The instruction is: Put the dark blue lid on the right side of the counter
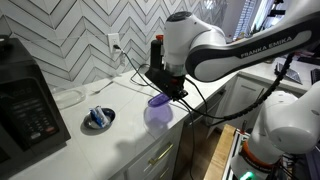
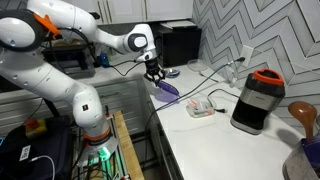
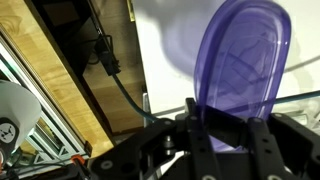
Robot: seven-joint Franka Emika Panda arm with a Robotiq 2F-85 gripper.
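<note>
Gripper state: the gripper (image 1: 167,88) is clamping its fingers (image 3: 206,142) on the rim of the dark blue lid (image 1: 157,113). In the wrist view the lid's edge is passing between the two fingers.
Lid position: the lid is hanging tilted below the gripper, clear of the counter (image 1: 105,150) and close to its front edge, and is casting a faint shadow on the white top.
Neighbours: a grey dish (image 1: 98,119) is sitting nearby, apart from the lid. A black appliance (image 1: 25,105) is standing further along the counter.
Handling, judged: the lid is showing as thin, translucent plastic, so it is probably very light and somewhat flexible. Its smooth surface is likely giving the pads little friction.
Hold point, judged: the raised rim is offering the best purchase. A deeper bite past the rim would probably be reducing swing.
Step, judged: the lid is being carried and the set-down is not yet done.
Risk, judged: with a one-edge pinch the lid may be pivoting or slipping during a fast sideways move. A low, flat release would be limiting any slide on the slick counter.
</note>
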